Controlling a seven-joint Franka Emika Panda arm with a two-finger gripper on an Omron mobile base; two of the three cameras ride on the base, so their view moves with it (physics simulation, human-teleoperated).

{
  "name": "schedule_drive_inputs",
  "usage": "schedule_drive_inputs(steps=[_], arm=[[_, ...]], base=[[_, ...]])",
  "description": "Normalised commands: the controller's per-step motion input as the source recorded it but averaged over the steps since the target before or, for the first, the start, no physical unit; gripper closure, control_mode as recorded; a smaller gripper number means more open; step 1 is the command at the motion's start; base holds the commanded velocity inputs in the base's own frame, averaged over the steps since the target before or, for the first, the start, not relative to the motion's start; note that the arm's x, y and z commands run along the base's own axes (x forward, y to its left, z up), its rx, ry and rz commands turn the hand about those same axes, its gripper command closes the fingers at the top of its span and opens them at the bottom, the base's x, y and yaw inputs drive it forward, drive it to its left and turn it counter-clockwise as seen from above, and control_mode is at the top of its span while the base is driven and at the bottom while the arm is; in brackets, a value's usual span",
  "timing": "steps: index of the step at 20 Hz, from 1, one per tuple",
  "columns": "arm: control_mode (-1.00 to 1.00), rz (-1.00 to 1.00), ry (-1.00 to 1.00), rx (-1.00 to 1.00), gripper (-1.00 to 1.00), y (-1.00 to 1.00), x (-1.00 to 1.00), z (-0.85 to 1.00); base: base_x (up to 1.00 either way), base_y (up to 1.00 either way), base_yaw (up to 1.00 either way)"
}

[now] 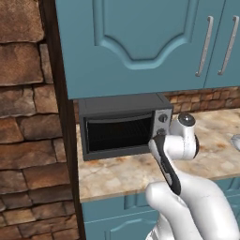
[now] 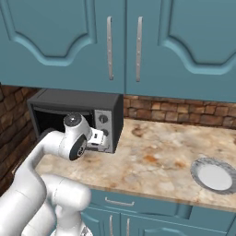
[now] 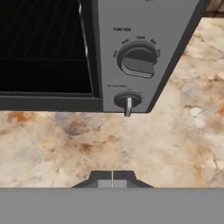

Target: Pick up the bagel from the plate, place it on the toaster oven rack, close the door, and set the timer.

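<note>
While closed (empty), end effector (image 3: 112, 178) sits just before timer (image 3: 127, 100) — apart.

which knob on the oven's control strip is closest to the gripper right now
The timer, the lowest knob on the silver strip, sits straight ahead of the shut gripper. The larger function knob sits above it, farther off.

Oven (image 1: 123, 126) black, matte top dark grey; control strip (image 3: 140, 52) silver-grey right of door (image 1: 119, 133), whose glass is dark with faint rack lines. Timer (image 3: 127, 101) dark, silver pointer; knob above it (image 3: 138, 60) dark grey. Cabinets (image 2: 115, 41) above oven teal, handles silver. Counter (image 2: 156, 156) under oven beige marble, rust-orange veins. Brick wall (image 1: 26, 117) left of oven brown. Plate (image 2: 213, 176) far right of oven pale grey-white, speckled rim. Arm (image 2: 50, 184) white, dark joints.
</note>
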Motion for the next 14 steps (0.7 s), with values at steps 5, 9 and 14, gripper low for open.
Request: schedule_drive_inputs(steps=[5, 9, 14], arm=[[-1.0, -0.01, 0.05, -0.22, 1.0, 0.0, 0.08, -0.23], [-1.0, -0.01, 0.05, -0.18, 1.0, 0.0, 0.1, -0.3], [-1.0, 0.0, 0.02, -0.13, 1.0, 0.0, 0.18, -0.25]], base=[[0.0, 0.0, 0.0], [0.0, 0.0, 0.0], [0.0, 0.0, 0.0]])
